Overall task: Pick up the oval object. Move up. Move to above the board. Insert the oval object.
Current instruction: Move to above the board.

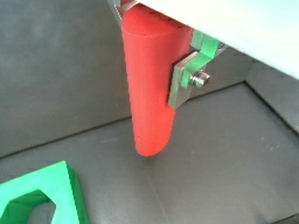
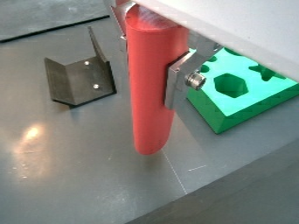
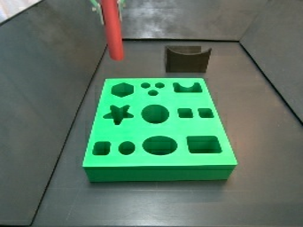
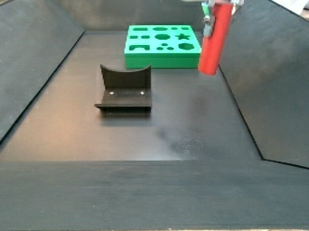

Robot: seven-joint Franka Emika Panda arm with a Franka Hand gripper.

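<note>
Gripper [image 2: 158, 66] clamps the tall smooth red oval rod [image 2: 149, 87] near its top, rod hanging upright, clear of the floor. Upper left of a side view, it hangs off the bright green holed board's [image 3: 136, 133] far corner; dark U-shaped fixture [image 2: 79, 74] stands nearby.

The tall red oval rod [image 2: 149, 87] looks like smooth matt plastic. The claw [image 2: 158, 74] clamped on it, up off the desk, has flat silvery metal fingers [image 2: 179, 80]. The bright green slab [image 3: 157, 129] looks matt. The dark grey desk [image 4: 182, 126] has a dull sheen.
</note>
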